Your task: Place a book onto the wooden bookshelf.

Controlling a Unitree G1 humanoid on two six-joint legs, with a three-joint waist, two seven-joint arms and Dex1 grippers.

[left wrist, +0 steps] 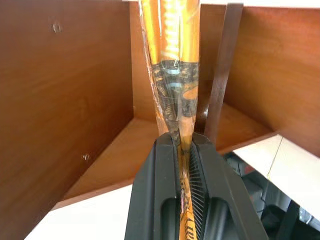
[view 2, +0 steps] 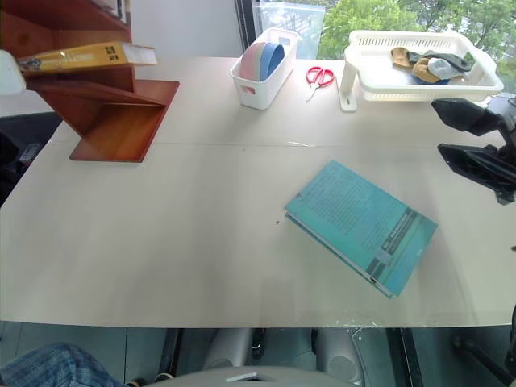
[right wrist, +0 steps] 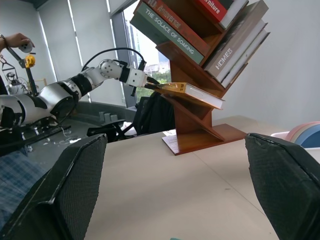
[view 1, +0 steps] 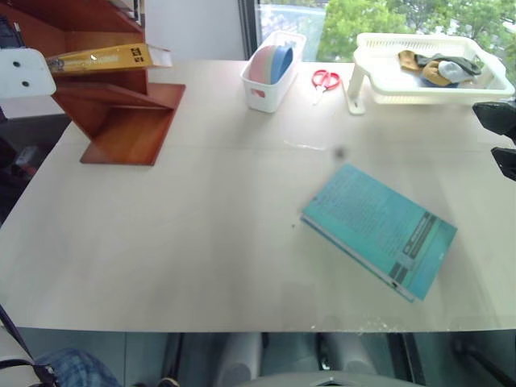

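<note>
The left gripper [left wrist: 182, 150] clamps the spine edge of the thick yellow-orange plastic-wrapped book [view 1: 109, 58], holding it level inside a lower tier of the reddish-brown wooden bookshelf [view 1: 121, 121], presumably so that it can be set down there. The right gripper [right wrist: 175, 190], well clear of the bookshelf, has its jaws spread wide and empty.

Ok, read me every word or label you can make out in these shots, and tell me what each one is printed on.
"THE SOLACE OF SOAKING": spine of a grey-green book on the wooden bookshelf.
"HOMES": spine of a leaning book there.
"...urniture", start cut off: spine of a red book.
Cover print of the teal book on the table: too small to read.
Print on the book: too blurred to read.
</note>
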